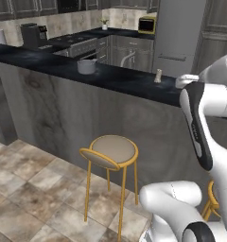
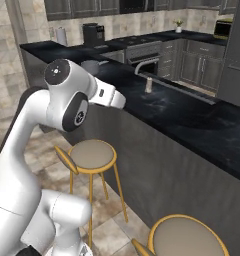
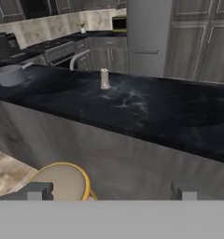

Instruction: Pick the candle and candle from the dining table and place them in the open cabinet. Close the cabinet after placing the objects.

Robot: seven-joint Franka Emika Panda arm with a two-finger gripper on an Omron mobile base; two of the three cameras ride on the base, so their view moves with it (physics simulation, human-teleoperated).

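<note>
One small cream candle (image 1: 158, 75) (image 2: 148, 84) (image 3: 104, 78) stands upright on the glossy black top of the dining table (image 1: 49, 61) (image 2: 192, 120) (image 3: 146, 107), near its far edge. My gripper (image 3: 111, 191) is open, with nothing between its fingertips (image 3: 39, 190). It hovers on the near side of the table at about top height and faces the candle, well short of it. The open cabinet is out of view.
A grey pot (image 1: 86, 66) (image 2: 90, 66) (image 3: 10, 74) sits on the table left of the candle. Yellow-legged stools (image 1: 110, 150) (image 2: 92, 154) (image 2: 184, 237) (image 3: 62, 179) stand in front of the table, below the arm. Behind are a stove counter, a yellow microwave (image 1: 147, 24) and a tall grey fridge (image 3: 149, 37).
</note>
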